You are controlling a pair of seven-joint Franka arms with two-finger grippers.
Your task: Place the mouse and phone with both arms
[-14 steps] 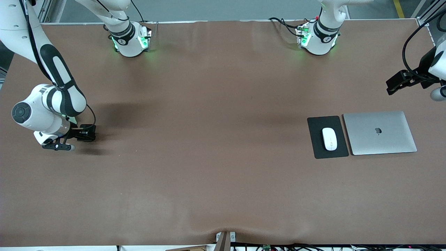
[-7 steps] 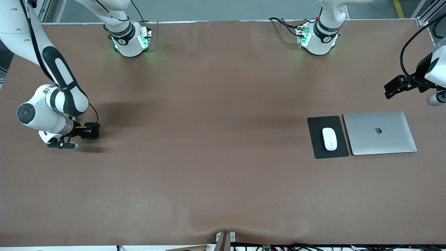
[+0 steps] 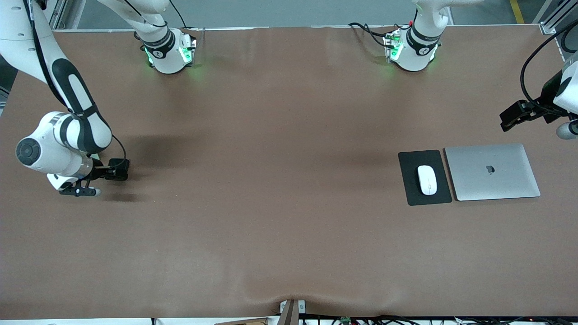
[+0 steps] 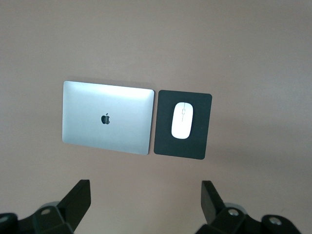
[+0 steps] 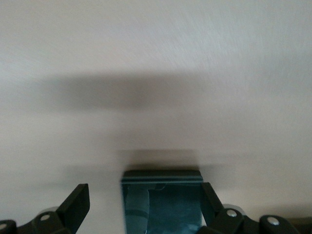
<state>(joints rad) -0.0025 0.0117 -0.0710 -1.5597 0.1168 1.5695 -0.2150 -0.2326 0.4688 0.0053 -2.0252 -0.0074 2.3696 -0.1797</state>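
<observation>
Between my right fingers (image 5: 141,204) the phone (image 5: 163,202) shows as a dark glossy slab, one edge against the inner face of one finger and a gap on the other side, so the jaws stand wide and I judge it let go, lying on the desk (image 3: 271,216) or just above it; I cannot tell which. From the front view the phone shows as a dark block at my right fingertips, down low at the right arm's end of the desk, elbow bent and forearm dropping steeply from high above. My left fingers (image 4: 144,204) are spread wide and empty, hanging high over the left arm's end of the desk, looking down on the mouse (image 4: 182,120). It sits on the black mouse pad (image 4: 165,141), just beside the closed silver laptop (image 4: 106,117). So I judge the mouse's half done and the phone's half at its release. What seems left is to lift my right wrist clear; the left arm waits, drawn back near the desk's edge.
</observation>
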